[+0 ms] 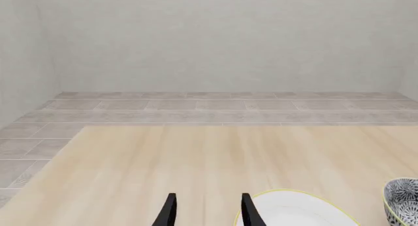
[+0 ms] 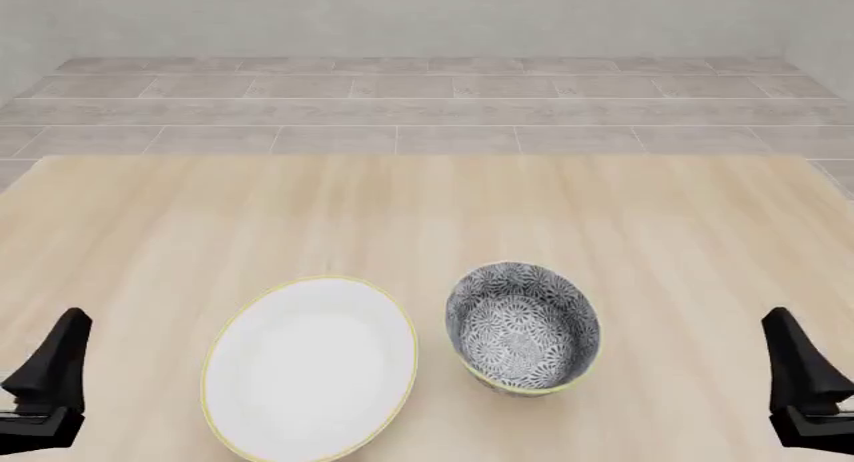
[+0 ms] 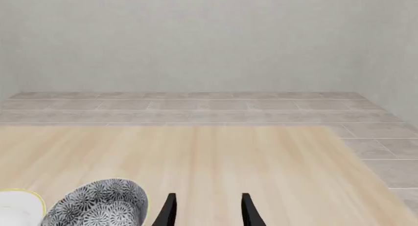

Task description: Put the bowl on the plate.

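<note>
The bowl [image 2: 523, 328] sits upright, mouth up, just right of the plate [image 2: 310, 366]; both end effectors gape, empty.

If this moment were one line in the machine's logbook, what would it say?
patterned grey-and-white bowl: on table, right of plate | white yellow-rimmed plate: bare | left claw: open | right claw: open

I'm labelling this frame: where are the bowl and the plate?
bowl [image 2: 523, 327]: front view, patterned inside.
plate [image 2: 310, 367]: front view, white centre.

Grey-and-white floral bowl [image 2: 522, 327]; white plate [image 2: 310, 367], yellow rim.
</note>
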Tool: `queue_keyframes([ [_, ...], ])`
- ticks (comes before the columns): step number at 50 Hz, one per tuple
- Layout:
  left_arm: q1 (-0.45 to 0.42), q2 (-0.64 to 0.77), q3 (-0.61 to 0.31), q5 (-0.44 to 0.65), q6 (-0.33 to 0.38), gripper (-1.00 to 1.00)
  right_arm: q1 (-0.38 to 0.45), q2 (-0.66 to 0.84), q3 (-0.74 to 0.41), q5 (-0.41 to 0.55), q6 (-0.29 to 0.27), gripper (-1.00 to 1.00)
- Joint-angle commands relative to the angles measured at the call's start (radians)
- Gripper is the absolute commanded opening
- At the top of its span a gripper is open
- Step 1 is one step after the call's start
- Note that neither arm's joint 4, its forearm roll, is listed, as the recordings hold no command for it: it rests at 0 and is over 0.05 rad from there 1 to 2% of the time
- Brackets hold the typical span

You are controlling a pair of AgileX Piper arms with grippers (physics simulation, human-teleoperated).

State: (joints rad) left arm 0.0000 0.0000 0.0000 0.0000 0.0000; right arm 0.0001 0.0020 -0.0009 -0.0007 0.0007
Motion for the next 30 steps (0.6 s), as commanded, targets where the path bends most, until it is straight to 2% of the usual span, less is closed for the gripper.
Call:
queue_keyframes([
  [1,0.0,0.0,0.0,0.0,0.0,1.0,0.004,0.007,-0.001,-0.004,-0.006,1.0],
  [21,0.0,0.0,0.0,0.0,0.0,1.0,0.025,0.024,-0.005,-0.031,0.001,1.0],
  [24,0.0,0.0,0.0,0.0,0.0,1.0,0.044,0.03,-0.044,-0.012,0.002,1.0],
  [26,0.0,0.0,0.0,0.0,0.0,1.0,0.051,0.024,-0.077,0.011,0.032,1.0],
  [30,0.0,0.0,0.0,0.0,0.0,1.0,0.098,0.152,-0.167,0.007,0.013,1.0],
])
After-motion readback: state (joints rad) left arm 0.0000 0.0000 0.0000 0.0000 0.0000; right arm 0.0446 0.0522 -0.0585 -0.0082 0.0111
